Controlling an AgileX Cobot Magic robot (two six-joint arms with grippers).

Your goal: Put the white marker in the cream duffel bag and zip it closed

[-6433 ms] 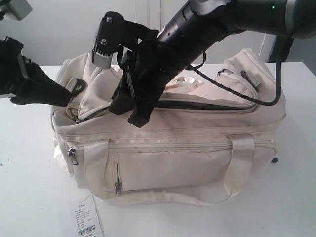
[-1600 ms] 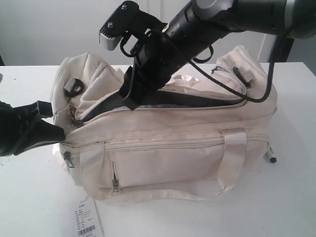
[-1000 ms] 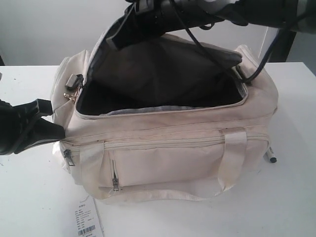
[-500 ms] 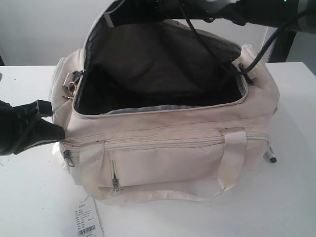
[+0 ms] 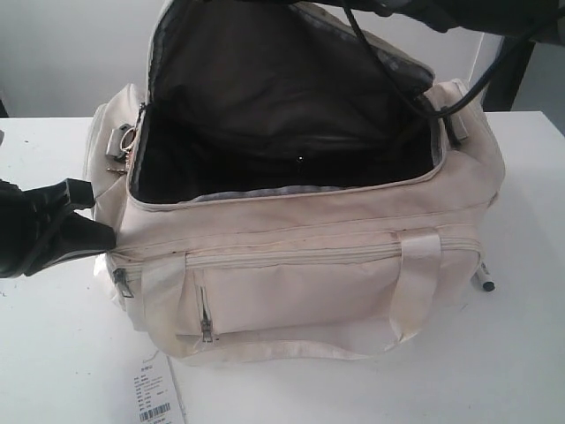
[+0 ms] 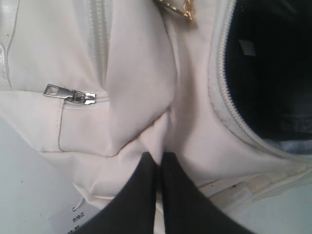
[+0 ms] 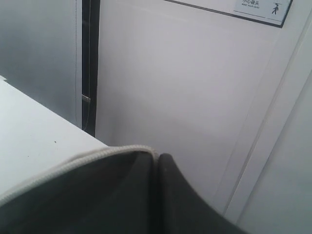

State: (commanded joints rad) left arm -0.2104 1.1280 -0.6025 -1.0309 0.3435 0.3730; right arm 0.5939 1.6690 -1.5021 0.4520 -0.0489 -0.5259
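Observation:
The cream duffel bag (image 5: 300, 274) stands in the middle of the white table with its top flap (image 5: 265, 71) raised, showing the dark lining. My left gripper (image 5: 104, 237) (image 6: 158, 157) is shut on a fold of cream fabric at the bag's left end. My right gripper (image 7: 158, 157) is shut on the flap's zip edge (image 7: 73, 163) and holds it up; in the exterior view it is above the frame and only its arm (image 5: 459, 13) shows. The white marker (image 5: 484, 281) lies on the table behind the bag's right end, only its dark-tipped end visible.
A white barcoded paper tag (image 5: 154, 393) lies on the table in front of the bag's left corner. A side-pocket zip pull (image 6: 68, 94) hangs near my left fingers. A black cable (image 5: 415, 88) runs across the raised flap. A wall stands close behind the table.
My right gripper has lifted the flap higher, out of the top of the exterior view, so the bag gapes wider. The left gripper and the marker have not moved.

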